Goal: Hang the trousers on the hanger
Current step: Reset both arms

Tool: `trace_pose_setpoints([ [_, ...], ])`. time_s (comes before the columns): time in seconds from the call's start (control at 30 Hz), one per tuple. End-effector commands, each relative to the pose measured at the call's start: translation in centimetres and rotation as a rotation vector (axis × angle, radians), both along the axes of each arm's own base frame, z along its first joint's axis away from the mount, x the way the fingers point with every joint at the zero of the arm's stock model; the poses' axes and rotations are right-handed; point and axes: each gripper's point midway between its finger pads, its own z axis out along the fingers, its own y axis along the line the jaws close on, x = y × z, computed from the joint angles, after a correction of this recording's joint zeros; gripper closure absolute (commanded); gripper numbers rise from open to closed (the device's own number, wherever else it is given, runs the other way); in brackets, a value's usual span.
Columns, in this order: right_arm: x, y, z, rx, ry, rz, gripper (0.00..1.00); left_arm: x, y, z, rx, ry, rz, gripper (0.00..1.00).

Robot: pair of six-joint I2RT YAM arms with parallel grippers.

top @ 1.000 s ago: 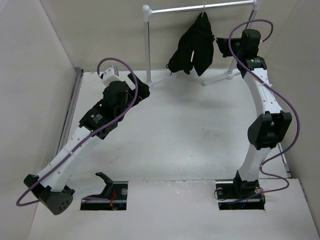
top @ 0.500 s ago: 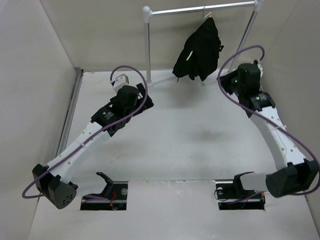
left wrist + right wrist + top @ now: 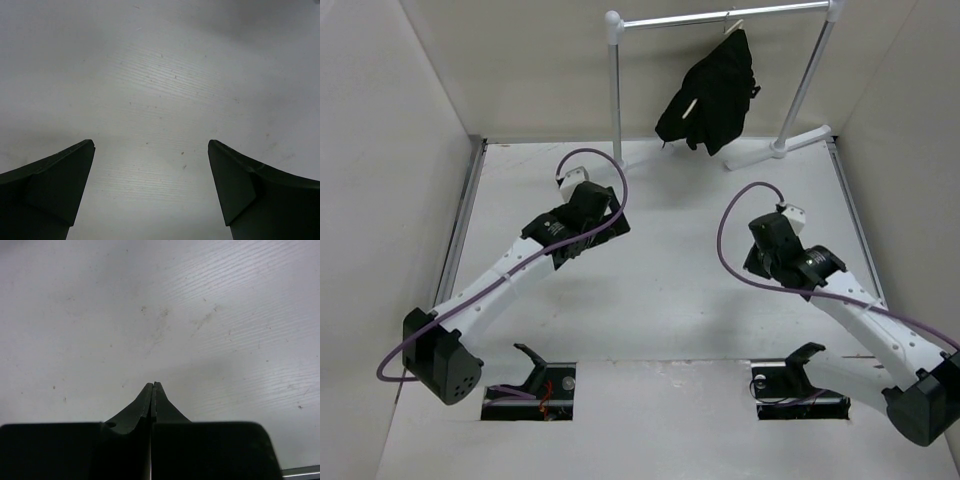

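The black trousers (image 3: 712, 88) hang draped over the pale cream hanger (image 3: 691, 108), whose hook sits on the rail at the back. Both grippers are away from them, low over the white table. My left gripper (image 3: 608, 226) is open and empty; in the left wrist view its two dark fingertips (image 3: 60, 175) stand wide apart around the gripper's midpoint (image 3: 150, 145) over bare table. My right gripper (image 3: 757, 262) is shut and empty at mid-right of the table; in the right wrist view its tips (image 3: 152, 386) are pressed together over the table.
The white-and-silver rail stand (image 3: 616, 90) stands at the back, with its bar (image 3: 690, 17) across the top and its foot (image 3: 782, 148) at the right. Walls close in the table (image 3: 680, 290) on the left, back and right.
My right arm has dropped from the rail beside the trousers down to mid-table. The trousers swing free on the hanger. My left arm has drawn slightly right and nearer.
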Motion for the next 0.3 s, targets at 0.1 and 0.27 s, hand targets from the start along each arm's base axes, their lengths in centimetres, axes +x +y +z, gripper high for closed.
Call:
trace_pose_setpoints([
  [0.1, -0.7, 1.5, 2.7, -0.008, -0.076, 0.096, 1.0, -0.1, 0.4, -0.8, 0.003, 0.022, 0.015, 0.0],
  [0.27, -1.0, 2.1, 4.7, -0.007, -0.111, 0.158, 0.94, -0.2, 0.5, -1.4, 0.015, 0.039, 0.008, 0.0],
])
